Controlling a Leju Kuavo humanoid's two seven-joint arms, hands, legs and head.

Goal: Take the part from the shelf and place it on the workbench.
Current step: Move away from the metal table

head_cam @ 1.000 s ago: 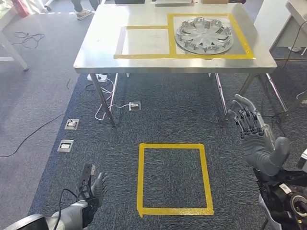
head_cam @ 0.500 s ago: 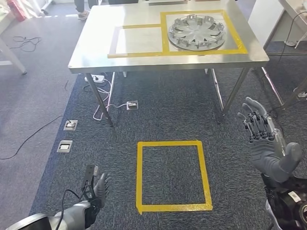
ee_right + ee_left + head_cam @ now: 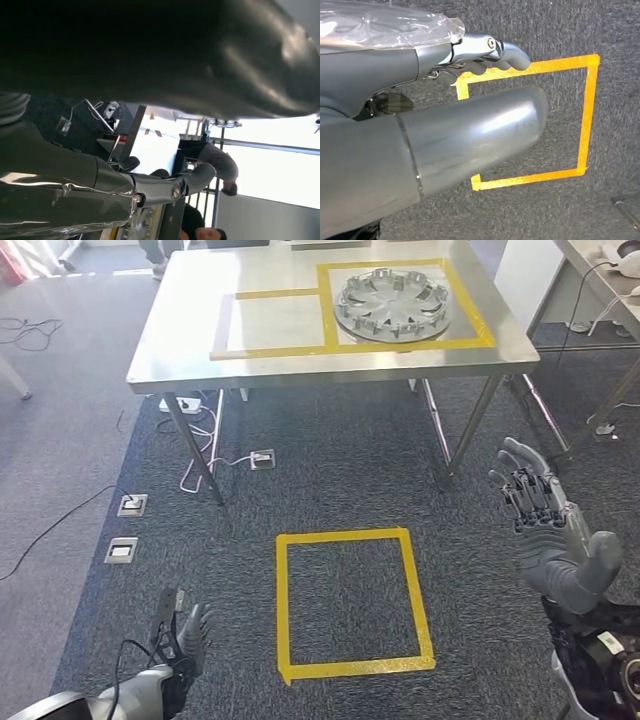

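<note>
Both my hands empty: right hand (image 3: pixel 555 535) raised, fingers spread; left hand (image 3: pixel 181 645) low, fingers loosely apart. Wheel cover (image 3: pixel 392 304) lies flat on table (image 3: pixel 189 365), inside taped box. Prob. light, stiff plastic w/ brittle clips; take by rim, opposite sides.

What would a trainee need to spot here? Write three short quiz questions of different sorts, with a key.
1. True or false: the part lies inside a yellow-taped area on the workbench.
2. Which hand is raised higher in the head view? A) left hand B) right hand
3. Fill in: the yellow tape square is stuck on the ____.

Key: 1 true; 2 B; 3 carpet
</note>
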